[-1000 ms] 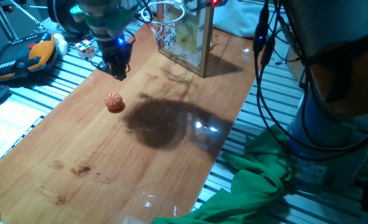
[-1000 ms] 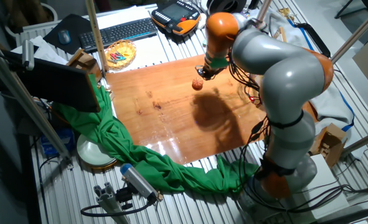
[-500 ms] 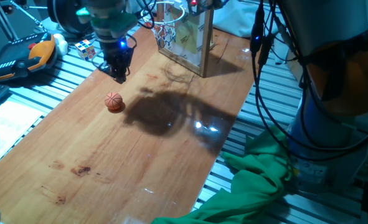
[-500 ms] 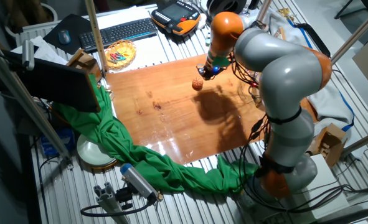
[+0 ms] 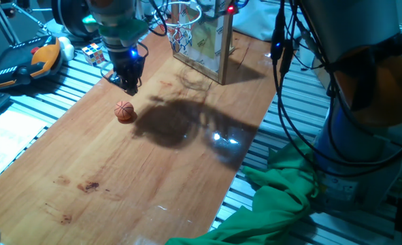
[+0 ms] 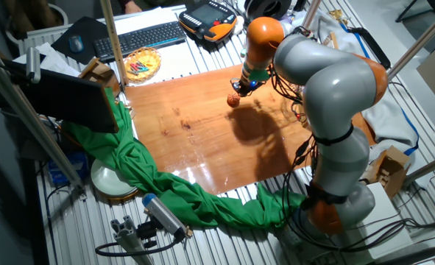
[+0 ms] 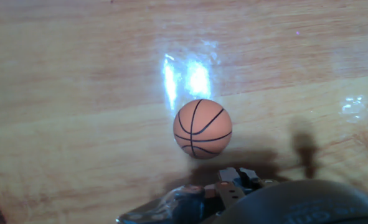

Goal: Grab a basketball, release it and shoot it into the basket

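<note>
The basketball (image 7: pixel 202 128) is a tiny orange ball with thin dark seam lines curving across it, sitting on the glossy wooden table (image 5: pixel 153 184) by itself, nothing touching it. The gripper (image 5: pixel 128 80) hangs just beside and above it, toward the hoop end; its fingers are together. Further back is the basket (image 5: pixel 181 26), whitish rim and white net on a clear wood-framed backboard (image 5: pixel 211 44), well apart from the ball.
</note>
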`<control>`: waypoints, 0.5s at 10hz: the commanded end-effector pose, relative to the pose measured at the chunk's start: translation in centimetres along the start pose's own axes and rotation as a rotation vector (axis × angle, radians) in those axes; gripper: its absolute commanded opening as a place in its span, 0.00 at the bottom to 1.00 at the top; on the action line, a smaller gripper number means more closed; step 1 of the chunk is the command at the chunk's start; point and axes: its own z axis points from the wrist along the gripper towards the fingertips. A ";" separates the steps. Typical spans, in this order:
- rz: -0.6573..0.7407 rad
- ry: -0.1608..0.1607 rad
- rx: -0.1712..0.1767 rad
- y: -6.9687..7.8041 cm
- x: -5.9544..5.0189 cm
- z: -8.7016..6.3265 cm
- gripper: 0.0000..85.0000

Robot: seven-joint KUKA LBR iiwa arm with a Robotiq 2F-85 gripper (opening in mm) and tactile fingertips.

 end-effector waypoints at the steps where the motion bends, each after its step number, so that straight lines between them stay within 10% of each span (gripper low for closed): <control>1: 0.003 0.000 -0.002 0.1 0.1 0.2 0.01; 5: 0.000 0.003 -0.048 0.3 0.2 0.5 0.01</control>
